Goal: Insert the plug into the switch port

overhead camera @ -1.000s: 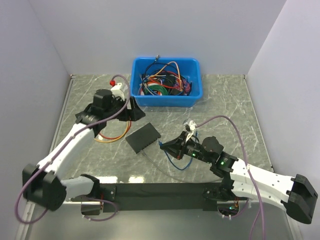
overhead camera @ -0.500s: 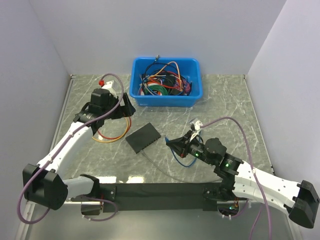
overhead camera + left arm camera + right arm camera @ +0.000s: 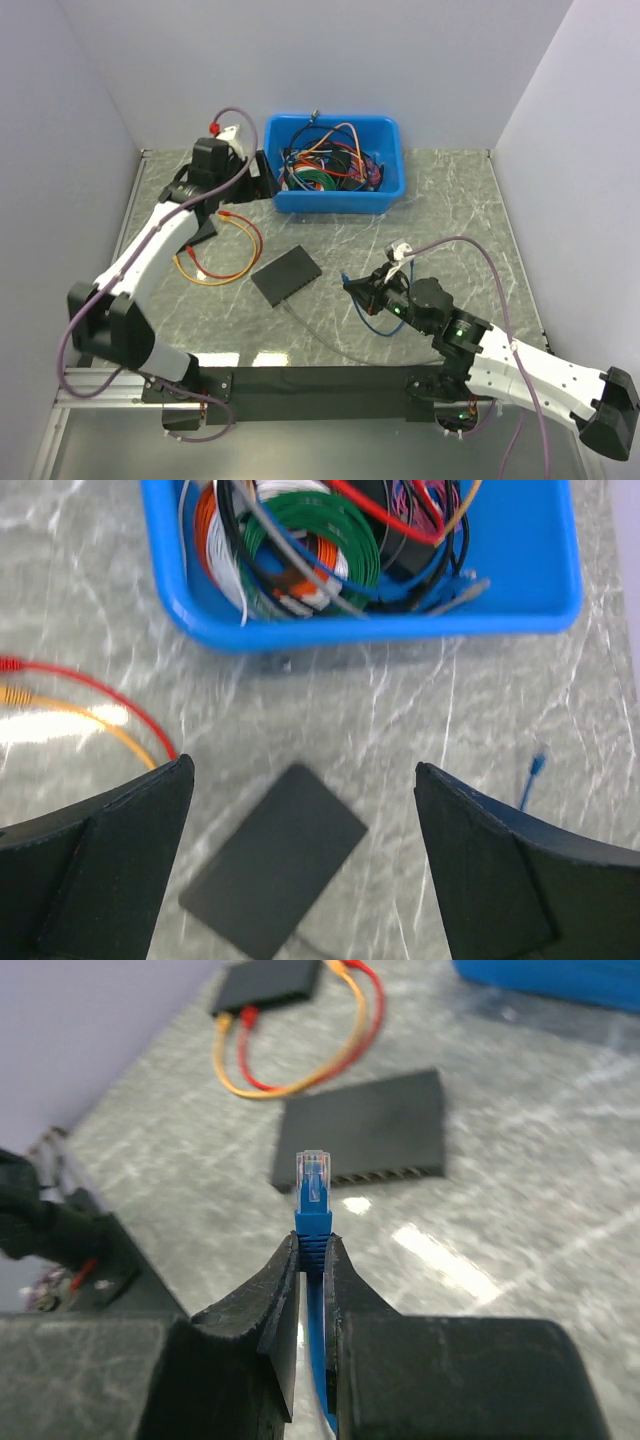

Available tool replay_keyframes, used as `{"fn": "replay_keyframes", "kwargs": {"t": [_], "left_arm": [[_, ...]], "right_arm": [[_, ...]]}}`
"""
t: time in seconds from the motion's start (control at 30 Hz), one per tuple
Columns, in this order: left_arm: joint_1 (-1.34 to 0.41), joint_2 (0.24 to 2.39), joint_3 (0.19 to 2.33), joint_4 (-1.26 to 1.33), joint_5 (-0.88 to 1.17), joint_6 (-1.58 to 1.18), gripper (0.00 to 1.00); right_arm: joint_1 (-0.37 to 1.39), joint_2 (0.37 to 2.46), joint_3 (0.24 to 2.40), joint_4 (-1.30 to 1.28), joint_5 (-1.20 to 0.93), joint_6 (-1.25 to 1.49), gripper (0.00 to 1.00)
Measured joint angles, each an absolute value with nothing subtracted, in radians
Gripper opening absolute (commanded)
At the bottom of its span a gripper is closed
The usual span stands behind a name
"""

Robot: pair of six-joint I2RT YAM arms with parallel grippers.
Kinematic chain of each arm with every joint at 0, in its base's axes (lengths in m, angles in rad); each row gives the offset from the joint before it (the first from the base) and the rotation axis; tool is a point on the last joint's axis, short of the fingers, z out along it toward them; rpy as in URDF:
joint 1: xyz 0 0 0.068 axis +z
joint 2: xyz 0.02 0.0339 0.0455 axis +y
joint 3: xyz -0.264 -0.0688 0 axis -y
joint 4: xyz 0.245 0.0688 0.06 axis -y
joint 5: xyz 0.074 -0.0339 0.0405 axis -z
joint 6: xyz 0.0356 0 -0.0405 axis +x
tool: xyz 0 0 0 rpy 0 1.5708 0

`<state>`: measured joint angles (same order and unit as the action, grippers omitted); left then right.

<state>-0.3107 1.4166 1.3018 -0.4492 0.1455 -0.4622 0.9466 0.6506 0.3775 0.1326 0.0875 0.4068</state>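
Note:
The plug point(image 3: 313, 1175), a clear connector on a bright-blue cable, sticks out of my right gripper point(image 3: 314, 1245), which is shut on the blue boot just behind it. It points at the black switch point(image 3: 365, 1130), whose row of ports point(image 3: 385, 1174) faces it across a gap. From above, the switch point(image 3: 286, 274) lies mid-table with the right gripper point(image 3: 352, 285) a short way to its right. My left gripper point(image 3: 255, 172) hangs wide open and empty high beside the bin. In the left wrist view the left gripper point(image 3: 303, 768) looks down on the switch point(image 3: 275, 865).
A blue bin point(image 3: 392, 190) full of coiled cables stands at the back. An orange and red cable loop point(image 3: 228, 250) lies left of the switch, running to a small black box point(image 3: 268, 985). The slack blue cable point(image 3: 375, 322) loops under the right arm.
The left arm has swung back toward the bin's left end and its jaws have opened fully. The right gripper has drifted slightly right with the plug, away from the switch.

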Motion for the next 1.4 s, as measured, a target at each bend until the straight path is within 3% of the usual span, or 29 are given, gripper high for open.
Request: {"fn": "replay_keyframes", "kwargs": {"t": [0.2,0.6,1.03,1.4], "left_arm": [[-0.308,1.583,1.288,-0.447,0.197,-0.446,0.88],[-0.383,1.652,1.164,-0.514,0.224,-0.440,0.94],[-0.390,1.685,1.110,-0.513,0.270,-0.458,0.93],[-0.405,1.752,1.109,-0.536,0.228,-0.493,0.93]], "right_arm": [[0.946,0.739,0.388,0.067,0.149,0.421,0.00],[0.946,0.815,0.410,0.023,0.182,0.454,0.00],[1.007,1.059,0.465,0.025,0.196,0.505,0.00],[1.088,1.133,0.532,0.014,0.250,0.517,0.00]]}}
